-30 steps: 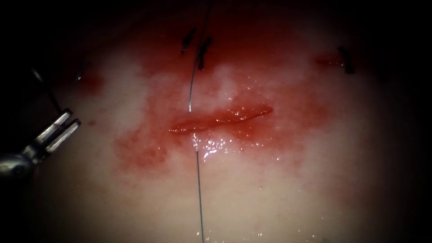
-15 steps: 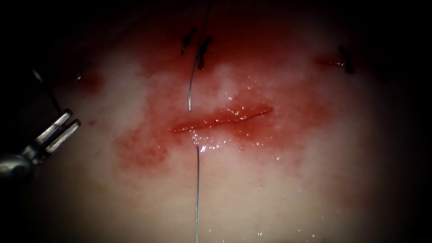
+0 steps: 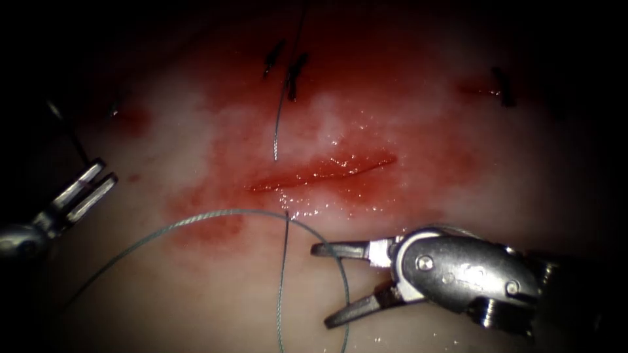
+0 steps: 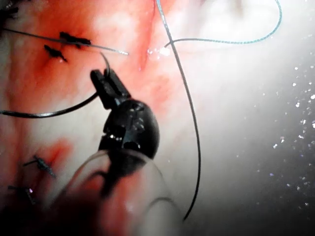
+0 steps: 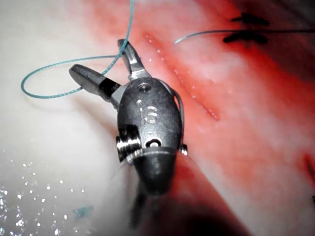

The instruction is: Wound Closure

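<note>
Looking at the cut (image 3: 320,173) in the tissue (image 3: 458,216), we see the thread (image 3: 286,274) go in just above it and come out just below it. The thread then curls in a big loop. The right end effector (image 3: 320,286) sits below the cut with its jaws wide apart. It holds nothing, and the loop runs between the jaws. Far to the left of the cut, the left end effector (image 3: 108,170) is clamped on the needle (image 4: 49,112) near one end. The needle is out of the tissue.

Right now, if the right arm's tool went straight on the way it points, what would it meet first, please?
Probably the thread: its loop lies just ahead of the right tool, whose jaws stand open and hold nothing. Their relative depth is unclear.
</note>
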You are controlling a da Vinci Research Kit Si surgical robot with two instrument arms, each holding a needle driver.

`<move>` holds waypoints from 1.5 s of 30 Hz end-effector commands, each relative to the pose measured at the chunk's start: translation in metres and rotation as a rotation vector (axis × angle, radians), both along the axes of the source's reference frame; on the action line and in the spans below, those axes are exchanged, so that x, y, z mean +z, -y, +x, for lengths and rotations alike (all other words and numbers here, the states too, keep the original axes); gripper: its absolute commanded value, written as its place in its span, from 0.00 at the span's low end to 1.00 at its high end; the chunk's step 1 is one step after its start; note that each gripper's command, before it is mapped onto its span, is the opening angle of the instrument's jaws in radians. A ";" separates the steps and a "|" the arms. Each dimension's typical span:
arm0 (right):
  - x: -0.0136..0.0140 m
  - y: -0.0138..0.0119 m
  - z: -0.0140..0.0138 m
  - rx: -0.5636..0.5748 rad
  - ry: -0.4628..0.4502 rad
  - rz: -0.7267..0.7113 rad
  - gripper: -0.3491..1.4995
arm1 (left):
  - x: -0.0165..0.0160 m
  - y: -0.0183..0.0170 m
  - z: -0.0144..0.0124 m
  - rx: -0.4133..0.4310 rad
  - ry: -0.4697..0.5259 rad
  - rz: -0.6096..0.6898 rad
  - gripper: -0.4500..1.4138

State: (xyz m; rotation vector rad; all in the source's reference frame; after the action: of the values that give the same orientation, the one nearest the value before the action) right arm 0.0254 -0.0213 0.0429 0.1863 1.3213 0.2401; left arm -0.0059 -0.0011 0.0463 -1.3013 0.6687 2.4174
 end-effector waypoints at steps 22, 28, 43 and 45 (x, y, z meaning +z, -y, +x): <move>-0.0032 -0.0007 -0.0152 -0.076 -0.116 0.322 0.99 | 0.0007 -0.0001 -0.0002 0.004 0.003 0.000 0.00; -0.0047 -0.0016 -0.0209 -0.090 -0.099 0.359 0.99 | 0.0007 0.0000 -0.0002 0.004 0.003 0.000 0.00; 0.0000 -0.0032 -0.0164 -0.015 -0.012 0.354 0.82 | 0.0007 0.0000 -0.0004 0.002 0.002 0.000 0.00; 0.0016 -0.0033 -0.0144 -0.002 0.023 0.340 0.82 | 0.0007 0.0000 -0.0003 0.003 0.002 0.000 0.00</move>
State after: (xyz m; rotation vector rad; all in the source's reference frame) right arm 0.0099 -0.0180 0.0438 0.4661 1.2419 0.4684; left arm -0.0057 -0.0012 0.0463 -1.3027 0.6676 2.4176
